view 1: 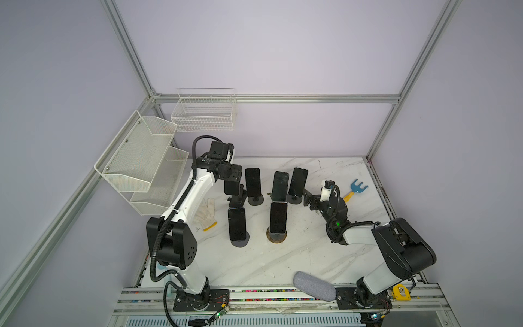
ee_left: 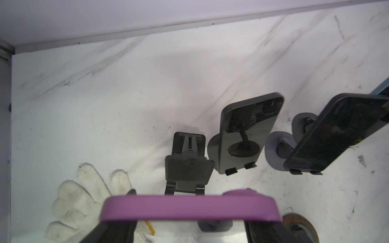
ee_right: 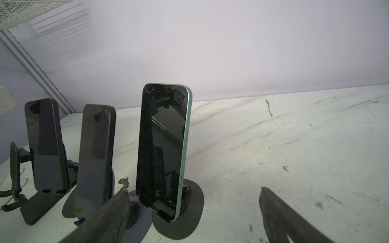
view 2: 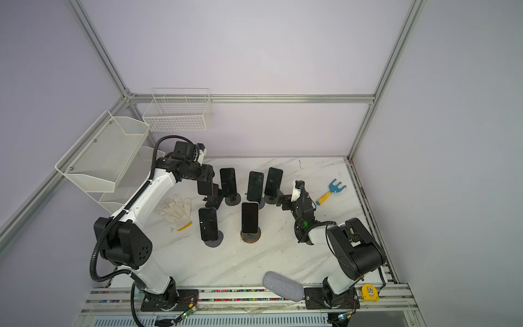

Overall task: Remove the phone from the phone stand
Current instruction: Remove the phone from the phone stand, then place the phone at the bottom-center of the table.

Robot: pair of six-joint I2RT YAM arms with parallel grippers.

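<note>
left gripper [view 1: 232,181]: we grip the purple-edged phone [ee_left: 189,208], black stand [ee_left: 187,166] bare | right gripper [view 1: 309,201]: we hold jaws wide apart beside the teal-edged phone [ee_right: 164,147], upright on its round stand [ee_right: 192,210]

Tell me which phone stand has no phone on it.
The black stand by the left gripper, which is shut on the purple-cased phone. Its plate is bare; the other five stands each carry a phone.
</note>
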